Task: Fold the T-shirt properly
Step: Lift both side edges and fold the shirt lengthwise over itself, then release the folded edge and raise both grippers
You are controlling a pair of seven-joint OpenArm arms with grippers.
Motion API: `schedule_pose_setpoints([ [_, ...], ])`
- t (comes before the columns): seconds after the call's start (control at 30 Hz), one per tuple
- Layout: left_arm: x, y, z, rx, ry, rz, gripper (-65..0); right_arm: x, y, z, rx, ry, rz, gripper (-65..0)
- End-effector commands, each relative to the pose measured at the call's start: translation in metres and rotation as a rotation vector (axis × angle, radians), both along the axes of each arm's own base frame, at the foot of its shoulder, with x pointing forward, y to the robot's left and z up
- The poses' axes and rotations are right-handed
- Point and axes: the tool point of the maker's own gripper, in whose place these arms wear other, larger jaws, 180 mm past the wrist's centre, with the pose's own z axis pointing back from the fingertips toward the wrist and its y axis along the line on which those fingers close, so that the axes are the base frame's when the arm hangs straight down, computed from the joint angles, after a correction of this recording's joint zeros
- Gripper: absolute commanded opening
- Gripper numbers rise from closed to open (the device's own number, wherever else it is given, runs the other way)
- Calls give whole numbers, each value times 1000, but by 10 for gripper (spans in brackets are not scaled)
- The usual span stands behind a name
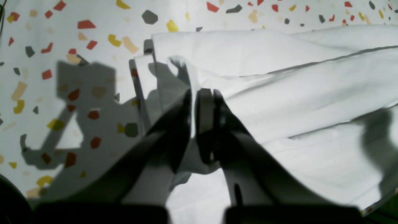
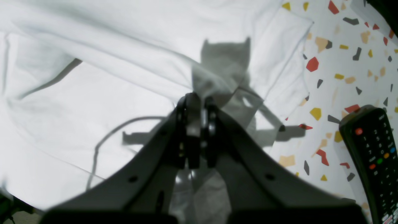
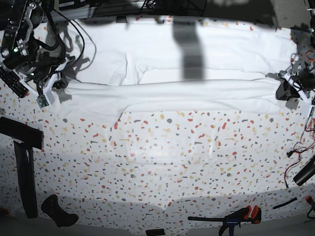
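closest to your left wrist camera, the left gripper [image 1: 202, 96] has its jaws pinched together on a bunched edge of the t-shirt [image 3: 187, 73], with a thin ridge of white cloth standing up between the dark fingers [image 1: 178, 124]. you can see the garment run off to the right of that view in long folds, most of it lying on the speckled table [image 1: 62, 40], where the arm's shadow falls.

your right gripper [image 2: 197, 105] is likewise closed tight, and a crumpled bit of the same cloth is caught in its jaws and hangs below them. just to the right in that view, a black remote control [image 2: 373, 149] lies on the table beside the shirt's edge.

from the base view you find the t-shirt stretched wide across the far side of the table, held at both ends, its near edge folded into a long band. a black and red clamp [image 3: 236, 217] lies at the near edge, well apart from the cloth.
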Motion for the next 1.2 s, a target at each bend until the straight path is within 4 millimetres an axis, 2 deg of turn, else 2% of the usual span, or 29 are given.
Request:
schedule_pose_setpoints([
  [0.0, 7, 7, 14, 19, -43, 0, -650, 5, -1, 12, -4, -36, 12, -650],
  [0.03, 6, 7, 13, 20, -38, -1, -650, 5, 1, 12, 5, -36, 14, -644],
  [0.17, 2, 7, 9, 27, -6, -7, -650, 5, 2, 12, 15, -34, 16, -396],
  [0.23, 0, 7, 7, 31, 10, -10, -552, 8, 3, 15, 20, -51, 18, -342],
  [0.33, 0, 5, 8, 16, 9, -12, -439, 19, 19, 32, 133, -114, 45, -339],
  [0.47, -6, 4, 4, 13, 47, -22, -383, 43, 47, 76, 324, -230, 121, -339],
  [0.57, -5, 4, 4, 12, 45, -22, -383, 67, 44, 103, 305, -319, 131, -340],
  [0.63, 0, 3, 8, 5, 11, -14, -383, 84, 28, 112, 223, -361, 93, -340],
  [0.77, 5, 2, 13, -5, -20, -9, -383, 116, -18, 99, 182, -319, -97, -340],
  [0.9, 6, -1, 14, -9, -26, -10, -383, 137, -44, 77, 200, -217, -201, -340],
  [1.03, 5, -7, 10, -31, -26, -6, -383, 145, -51, 45, 242, -68, -227, -340],
  [1.17, 5, -15, 7, -56, -26, -1, -383, 147, -38, 24, 316, 61, -198, -340],
])
